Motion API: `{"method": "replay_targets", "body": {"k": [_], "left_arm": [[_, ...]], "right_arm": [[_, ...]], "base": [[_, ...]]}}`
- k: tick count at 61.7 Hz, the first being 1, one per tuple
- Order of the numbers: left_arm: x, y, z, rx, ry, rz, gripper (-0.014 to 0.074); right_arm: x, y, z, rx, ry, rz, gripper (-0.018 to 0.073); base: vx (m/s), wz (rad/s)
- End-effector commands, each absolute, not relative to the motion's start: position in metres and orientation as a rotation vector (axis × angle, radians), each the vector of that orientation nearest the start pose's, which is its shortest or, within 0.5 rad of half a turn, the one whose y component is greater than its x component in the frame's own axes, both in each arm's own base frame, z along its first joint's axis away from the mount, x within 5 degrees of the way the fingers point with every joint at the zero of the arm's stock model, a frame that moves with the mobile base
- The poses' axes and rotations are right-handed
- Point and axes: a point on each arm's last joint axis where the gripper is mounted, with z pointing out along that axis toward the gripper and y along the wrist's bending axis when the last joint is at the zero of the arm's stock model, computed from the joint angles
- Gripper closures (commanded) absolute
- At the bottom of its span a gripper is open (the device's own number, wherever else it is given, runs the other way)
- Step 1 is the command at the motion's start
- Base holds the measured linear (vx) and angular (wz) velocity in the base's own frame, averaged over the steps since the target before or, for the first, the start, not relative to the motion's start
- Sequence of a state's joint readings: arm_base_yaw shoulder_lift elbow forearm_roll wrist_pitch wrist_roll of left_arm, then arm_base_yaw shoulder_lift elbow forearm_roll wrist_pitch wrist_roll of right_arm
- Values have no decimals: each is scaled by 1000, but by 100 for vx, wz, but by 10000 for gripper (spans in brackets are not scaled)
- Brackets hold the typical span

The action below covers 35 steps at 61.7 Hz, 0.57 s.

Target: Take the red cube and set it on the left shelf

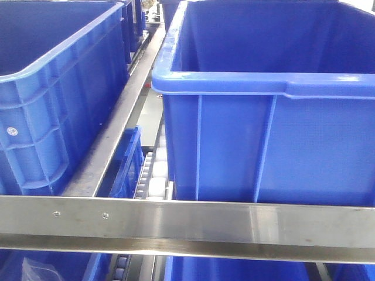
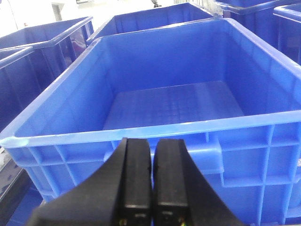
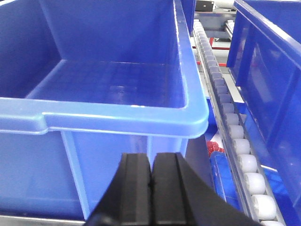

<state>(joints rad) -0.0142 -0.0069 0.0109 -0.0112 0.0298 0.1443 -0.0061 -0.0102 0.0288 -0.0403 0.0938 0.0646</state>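
The red cube is out of view. The left shelf shows as a steel rack with a flat front rail (image 1: 187, 225) and white roller tracks (image 1: 157, 175), carrying large blue crates. My left gripper (image 2: 153, 143) is shut with nothing between its black fingers. It hovers just before the near rim of an empty blue crate (image 2: 178, 108). My right gripper (image 3: 151, 160) is also shut and holds nothing. It sits close to the front wall of another empty blue crate (image 3: 108, 89), near that crate's right corner.
Two blue crates (image 1: 263, 134) (image 1: 53, 88) stand side by side behind the rail, with a steel divider (image 1: 117, 129) between them. A roller track (image 3: 244, 162) runs to the right of the right gripper. Beside that track, a lower tier holds a red speckled patch (image 3: 216, 149).
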Motion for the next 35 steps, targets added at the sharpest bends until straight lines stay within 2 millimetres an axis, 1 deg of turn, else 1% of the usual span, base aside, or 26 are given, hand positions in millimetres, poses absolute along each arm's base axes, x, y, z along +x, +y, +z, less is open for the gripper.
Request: {"method": "replay_targets", "body": {"k": [1, 35], "left_arm": [[57, -1, 208, 108, 1445, 89, 491], [57, -1, 208, 108, 1445, 89, 491]], "right_arm": [[54, -1, 213, 20, 1459, 3, 503], [54, -1, 213, 20, 1459, 3, 503]], "base": [[0, 0], [0, 0]]}}
